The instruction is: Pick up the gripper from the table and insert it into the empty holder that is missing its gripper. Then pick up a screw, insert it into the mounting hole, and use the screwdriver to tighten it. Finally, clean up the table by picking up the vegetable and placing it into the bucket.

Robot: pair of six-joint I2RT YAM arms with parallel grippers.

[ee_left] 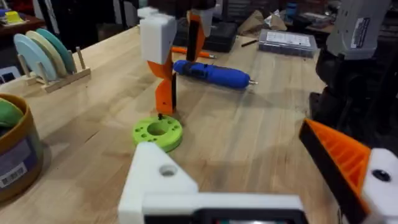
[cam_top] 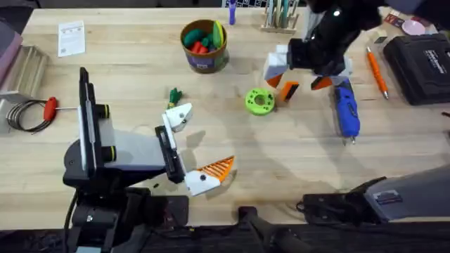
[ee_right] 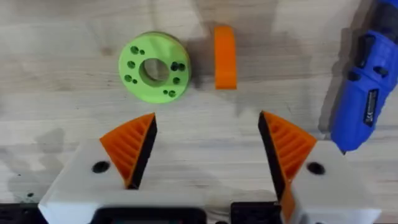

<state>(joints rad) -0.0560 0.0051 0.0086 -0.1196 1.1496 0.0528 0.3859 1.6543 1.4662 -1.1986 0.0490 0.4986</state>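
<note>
The loose orange gripper (cam_top: 288, 90) (ee_right: 225, 56) lies on the table beside a green round disc (cam_top: 259, 101) (ee_right: 154, 66). My right gripper (cam_top: 299, 76) (ee_right: 208, 146) hangs open just over it, orange pads spread with nothing between them. My left gripper (cam_top: 200, 144) (ee_left: 249, 162) is open: one side is the bare white holder (cam_top: 180, 117) (ee_left: 163, 179), the other an orange finger (cam_top: 216, 167). The blue screwdriver (cam_top: 346, 109) (ee_left: 211, 73) (ee_right: 367, 93) lies to the right of the right gripper. The dark green vegetable (cam_top: 174, 95) lies just beyond the holder. The bucket (cam_top: 204, 62) (ee_left: 15, 155) stands at the back, with toys in it.
A red-handled screwdriver (cam_top: 50, 107) and a cable coil lie at the far left. An orange pen-like tool (cam_top: 376, 70) and a black case (cam_top: 422, 67) lie at the right. A paper card (cam_top: 71, 36) is at the back left, and a rack (cam_top: 281, 14) stands at the back.
</note>
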